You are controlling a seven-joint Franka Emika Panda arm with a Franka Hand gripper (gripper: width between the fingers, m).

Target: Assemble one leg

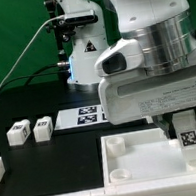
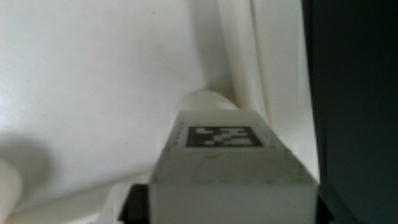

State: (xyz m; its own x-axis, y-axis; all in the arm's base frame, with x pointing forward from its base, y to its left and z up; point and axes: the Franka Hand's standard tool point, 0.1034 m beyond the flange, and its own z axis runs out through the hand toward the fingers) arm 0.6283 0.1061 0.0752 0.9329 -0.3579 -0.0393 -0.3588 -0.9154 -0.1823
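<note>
My exterior view faces the white robot arm (image 1: 153,38) closely; wrist view looks down, nearer, sharing the tagged white plastic leg (image 1: 189,142).

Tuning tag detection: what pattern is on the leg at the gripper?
Black-and-white square fiducial tag on the white leg; clearest in wrist view.

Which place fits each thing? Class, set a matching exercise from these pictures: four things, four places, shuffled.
Things:
1. held leg
2. loose legs
3. marker board
4. white panel

Places:
A. on the black table, at the exterior view's left
B. between the fingers of the tool
C. low in the exterior view, nearest the camera
D. flat on the table, beyond the panel

Pairs: 1-B, 2-A, 3-D, 4-C
</note>
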